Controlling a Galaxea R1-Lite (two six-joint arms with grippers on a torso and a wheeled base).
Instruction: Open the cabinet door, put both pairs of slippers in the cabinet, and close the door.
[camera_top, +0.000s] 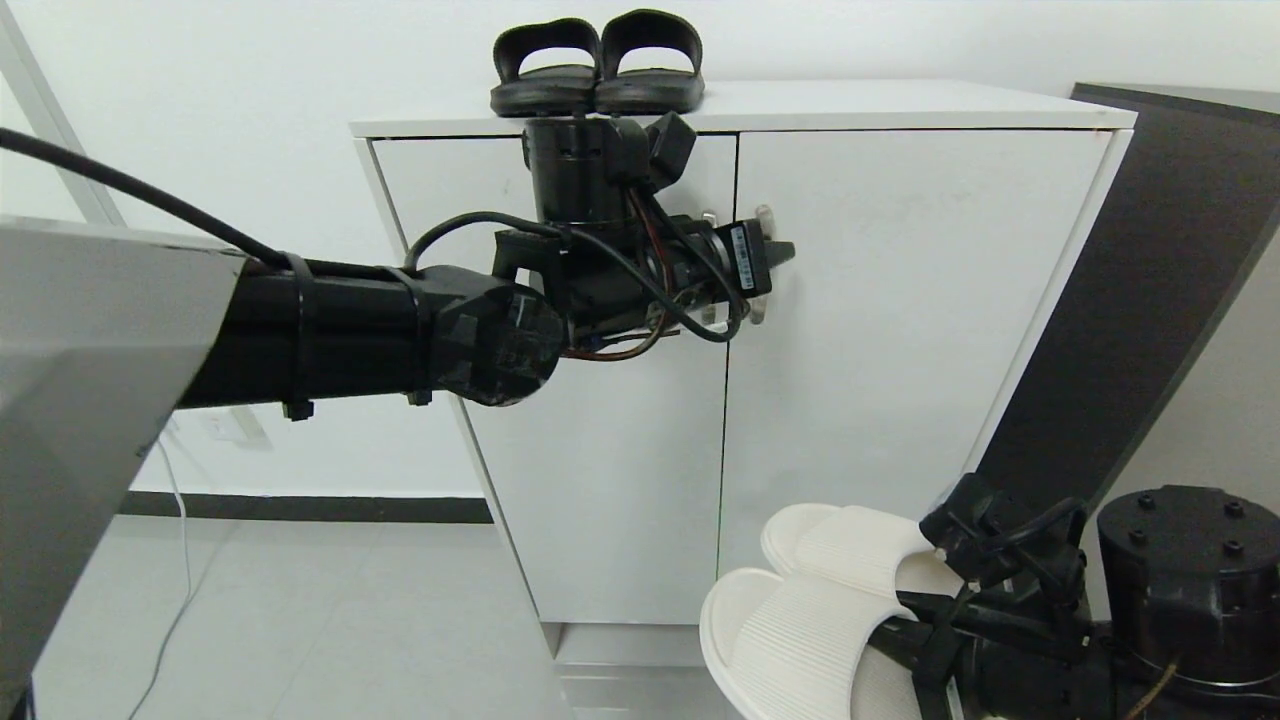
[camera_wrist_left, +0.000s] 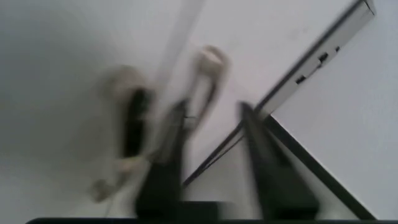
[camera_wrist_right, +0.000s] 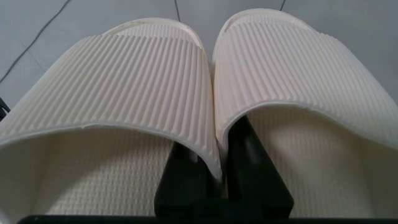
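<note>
The white cabinet (camera_top: 900, 330) has both doors shut, with two clear handles (camera_top: 764, 215) beside the centre seam. A pair of black slippers (camera_top: 597, 65) rests on its top. My left gripper (camera_top: 772, 255) is up at the handles. In the left wrist view the left gripper (camera_wrist_left: 212, 109) has its fingers (camera_wrist_left: 163, 168) spread, with one handle (camera_wrist_left: 208, 68) at the tips. Low on the right, my right gripper (camera_wrist_right: 217, 165) is shut on the inner strap edges of both white slippers (camera_top: 820, 590) (camera_wrist_right: 143, 81), holding them side by side in front of the right door.
A dark grey panel (camera_top: 1150, 300) rises to the right of the cabinet. The white wall (camera_top: 200, 100) lies behind it. A thin cable (camera_top: 180, 600) trails over the tiled floor (camera_top: 330, 620), which lies bare to the cabinet's left.
</note>
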